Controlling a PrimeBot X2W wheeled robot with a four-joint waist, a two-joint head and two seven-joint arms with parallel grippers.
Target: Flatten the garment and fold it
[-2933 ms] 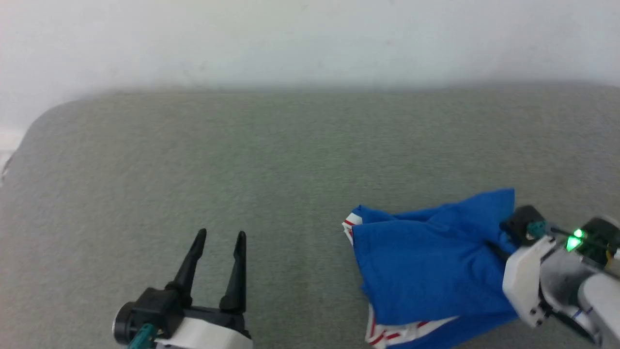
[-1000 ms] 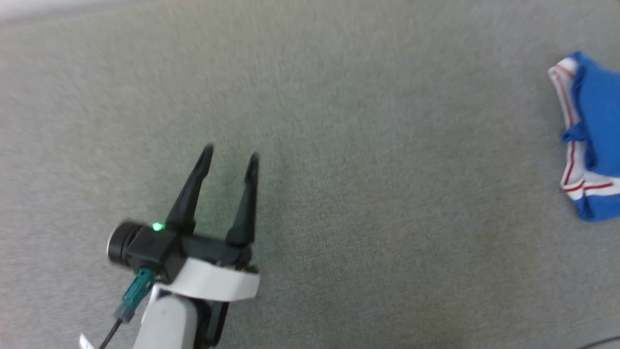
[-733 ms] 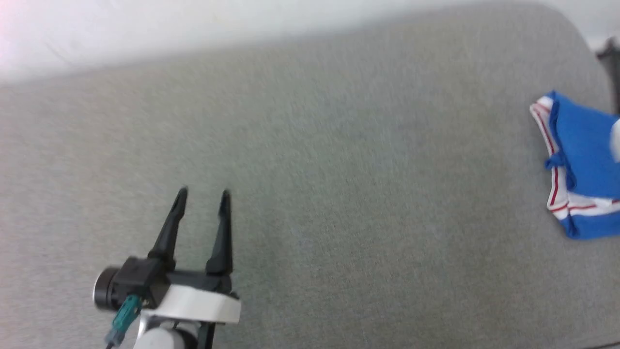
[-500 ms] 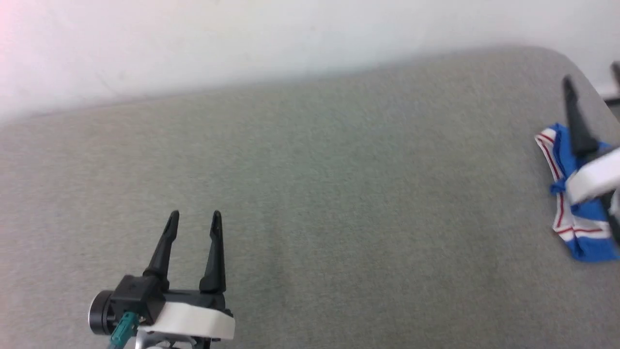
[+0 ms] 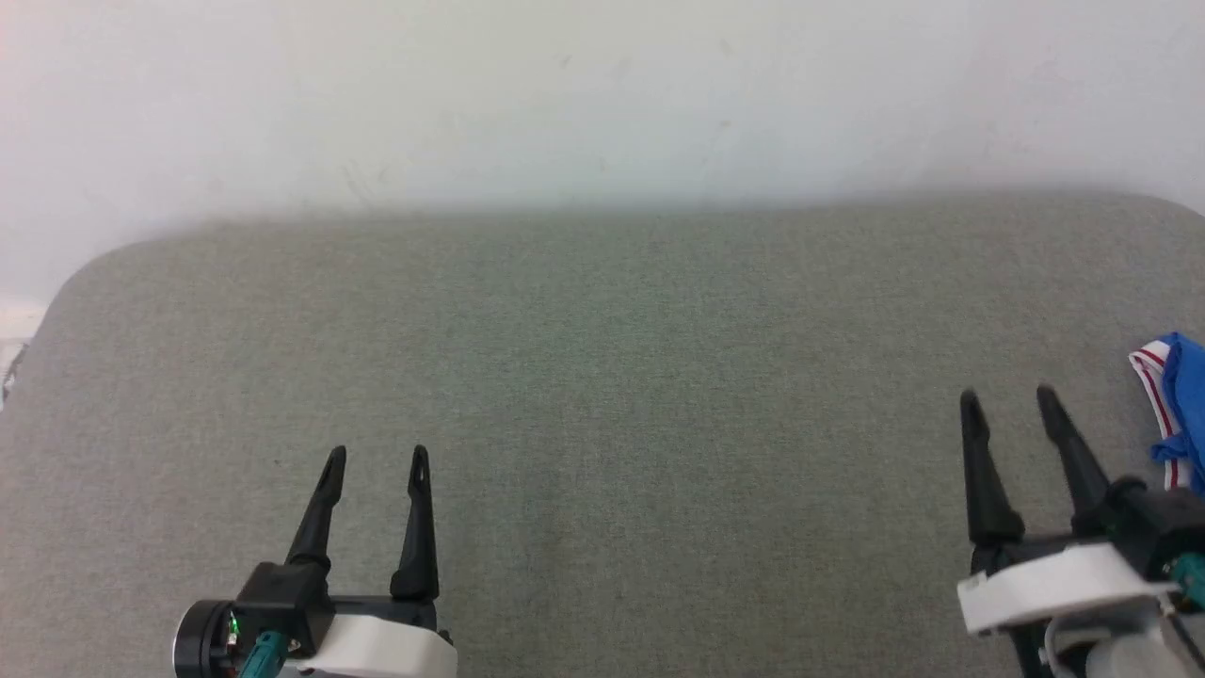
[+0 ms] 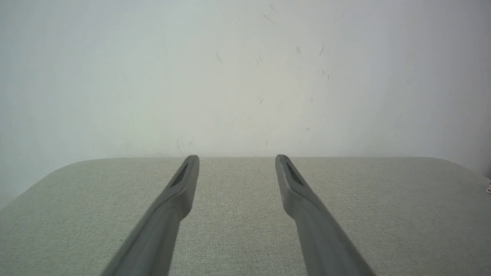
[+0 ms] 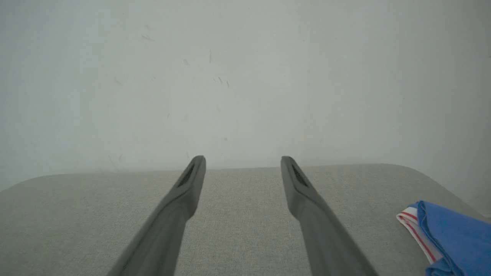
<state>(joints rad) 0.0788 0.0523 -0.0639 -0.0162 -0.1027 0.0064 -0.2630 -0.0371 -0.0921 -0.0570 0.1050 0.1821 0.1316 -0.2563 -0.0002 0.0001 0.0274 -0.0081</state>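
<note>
Left hand point(image 5: 377, 454) and right hand point(image 5: 1005, 395), both empty with fingers spread apart, point across the grey tabletop point(image 5: 602, 320) toward a pale wall point(image 5: 602, 94). The garment point(image 5: 1181, 405), blue with red-striped white trim, lies on the tabletop near the right hand's outer side, no longer held.

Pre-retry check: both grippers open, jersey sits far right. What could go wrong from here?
1. The blue jersey lies folded near the right edge of the grey table, cut off in the head view; a pull could drag it off.
2. The open left gripper is far from it, the open right gripper close, so two-handed flattening may need repositioning.
</note>
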